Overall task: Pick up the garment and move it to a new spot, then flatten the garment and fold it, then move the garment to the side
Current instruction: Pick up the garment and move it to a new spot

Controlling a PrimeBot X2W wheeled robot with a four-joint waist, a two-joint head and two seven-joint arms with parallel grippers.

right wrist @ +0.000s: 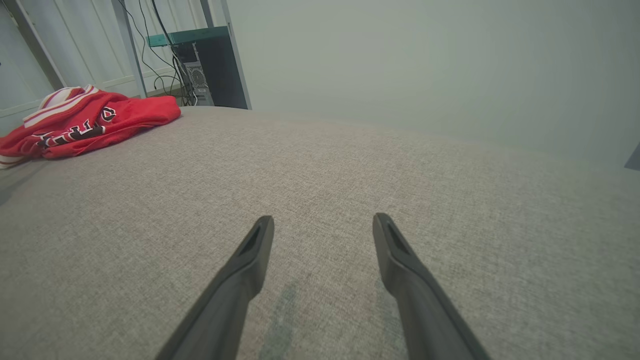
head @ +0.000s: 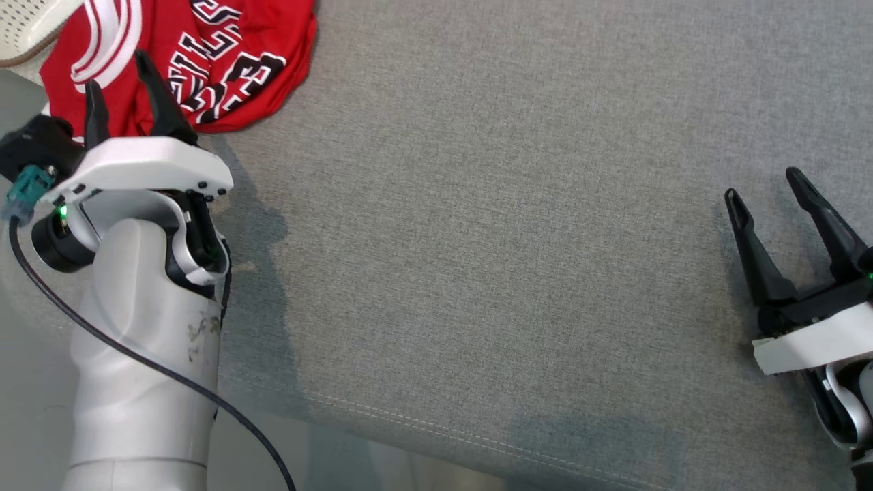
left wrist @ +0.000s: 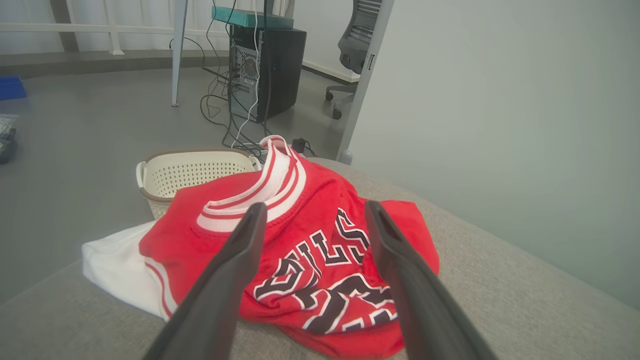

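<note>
The garment (head: pixel 204 54) is a red basketball jersey with black-and-white lettering and white trim, lying crumpled at the far left corner of the grey fabric surface (head: pixel 477 239). My left gripper (head: pixel 119 75) hovers at its near edge, open, its fingertips over the red cloth with nothing between them. In the left wrist view the jersey (left wrist: pixel 310 250) lies just beyond the spread fingers (left wrist: pixel 235 260). My right gripper (head: pixel 764 184) stands open at the right, far from the garment. The right wrist view shows that gripper (right wrist: pixel 322 220) above bare fabric, the jersey (right wrist: pixel 85 122) far off to its left.
A cream perforated basket (left wrist: pixel 195 172) sits just behind the jersey, its corner at the head view's top left (head: pixel 31 27). The surface's stitched front edge (head: pixel 443 426) runs along the bottom. Past the surface are a computer tower (left wrist: pixel 267 70), cables and an office chair (left wrist: pixel 357 45).
</note>
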